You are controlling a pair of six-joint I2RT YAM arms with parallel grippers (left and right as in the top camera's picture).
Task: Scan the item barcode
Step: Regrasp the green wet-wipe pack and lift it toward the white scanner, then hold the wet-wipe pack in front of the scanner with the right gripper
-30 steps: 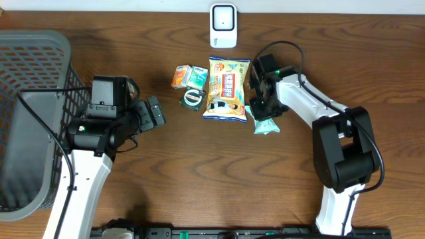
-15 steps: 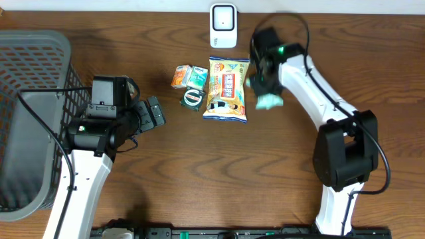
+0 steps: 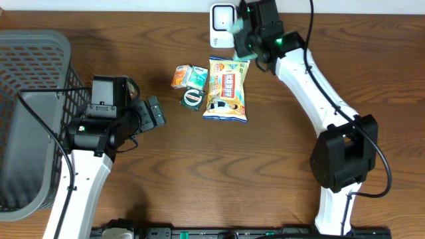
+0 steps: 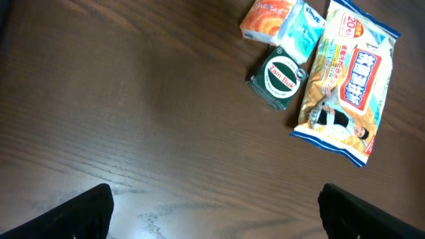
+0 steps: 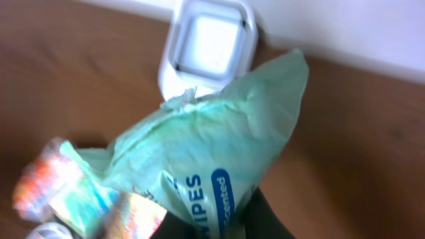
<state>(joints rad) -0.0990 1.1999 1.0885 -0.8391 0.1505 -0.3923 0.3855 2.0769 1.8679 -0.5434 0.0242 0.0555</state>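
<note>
Overhead: the right pincer [image 3: 242, 33], at 12 o'clock on the worktop [image 3: 199, 172], is clamped on a green wipes packet [image 3: 234, 25] that overlaps the white scanner [image 3: 220, 16]. At 9 o'clock the left pincer [image 3: 157, 113] gapes wide, empty. Left wrist: a snack bag [image 4: 345, 86] lies at 2 o'clock. Right wrist: the packet fills the centre, with the scanner at 12 o'clock.

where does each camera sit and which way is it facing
Overhead: above the table, looking straight down; left arm, right arm, scanner, basket show.
Left wrist: looks down past its own fingertips at the snack bag.
Right wrist: faces the scanner over the wipes pack its end effector grips.
Shared: scanner in overhead and right wrist.
</note>
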